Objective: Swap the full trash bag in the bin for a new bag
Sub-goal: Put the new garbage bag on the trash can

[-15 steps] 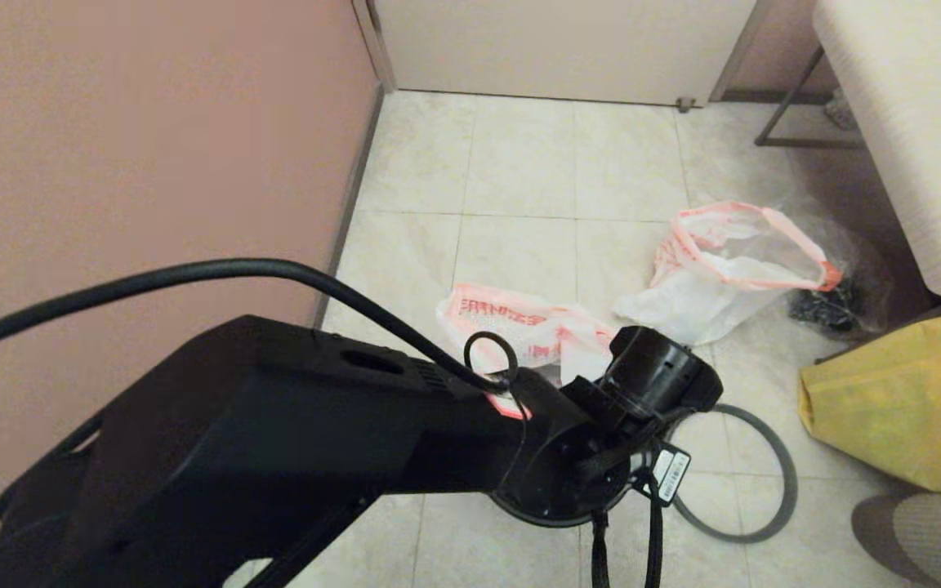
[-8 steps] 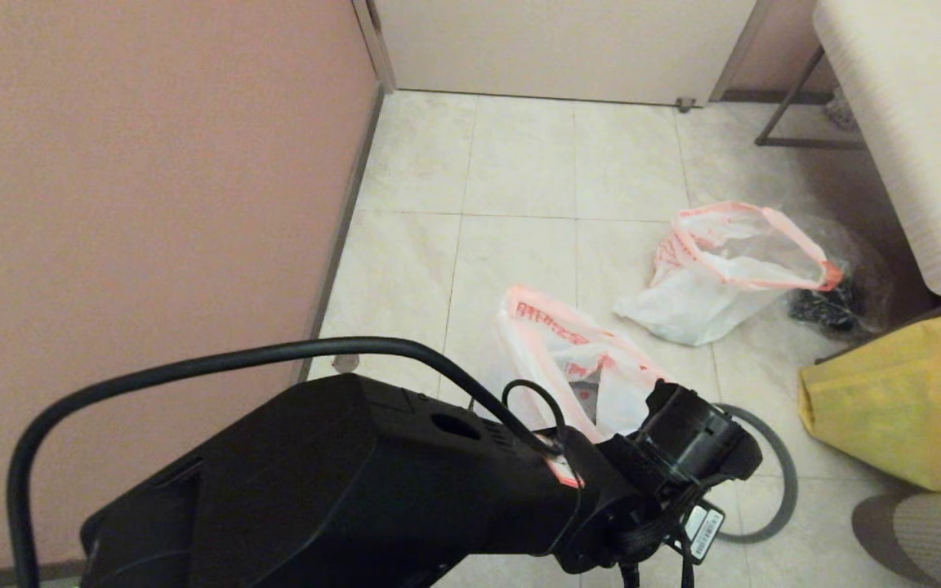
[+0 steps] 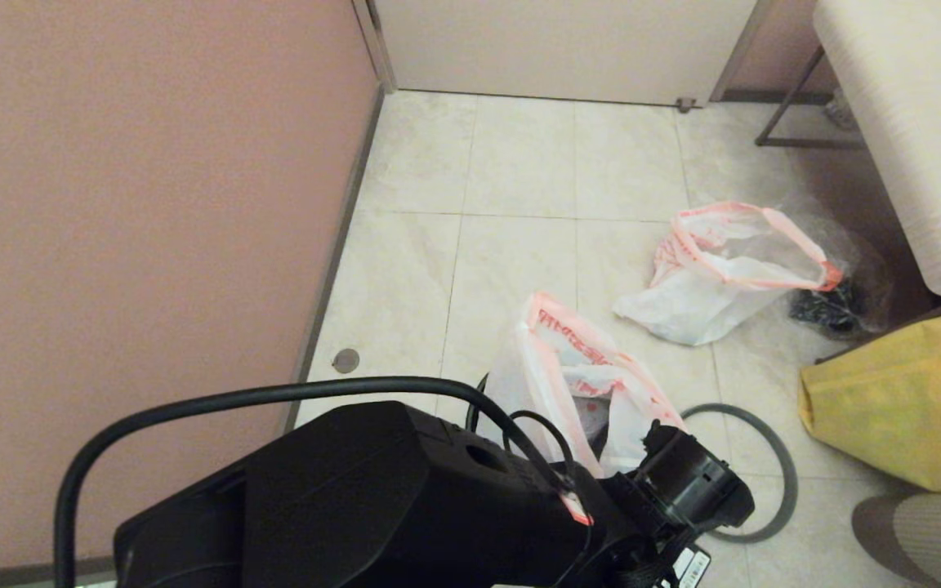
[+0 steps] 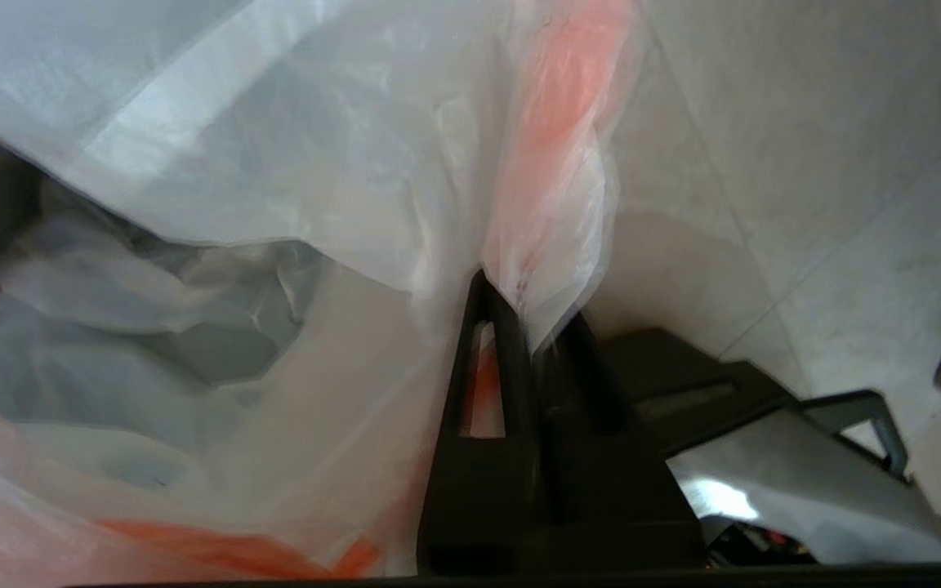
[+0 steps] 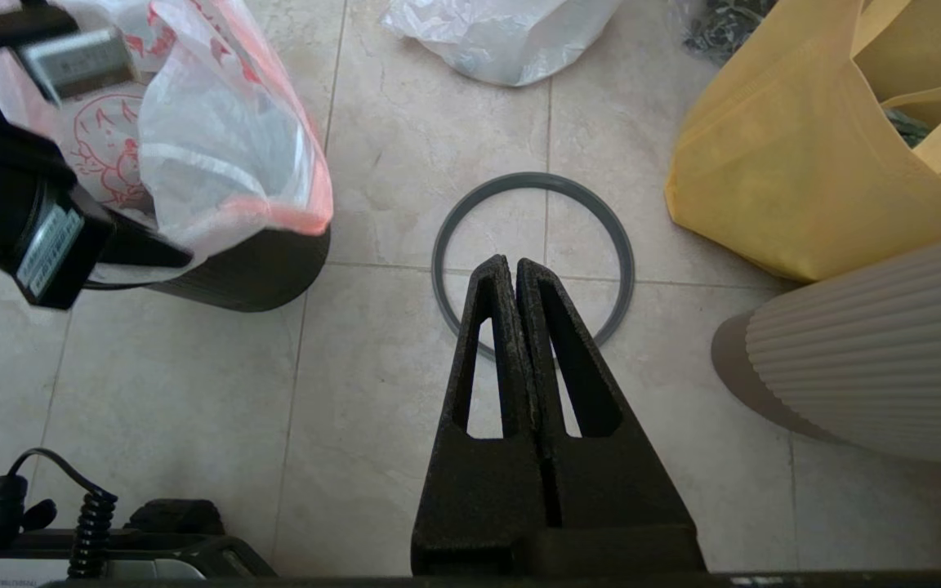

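Down by the bin (image 5: 258,269), the left end effector (image 4: 519,327) has its fingers nearly together, pinching the pink rim of the new bag (image 3: 577,367) to drape it over the black bucket's mouth. The grey hoop (image 5: 532,261) lies apart on the floor, probably waiting to clamp that rim. The full trash bag (image 3: 724,278) lies farther off, already out. The right end effector (image 5: 515,282), fingers pressed together and empty, hangs over the hoop.

white new bag (image 3: 577,384) with pink-red rim, black bin (image 5: 250,269), grey hoop (image 5: 532,184).
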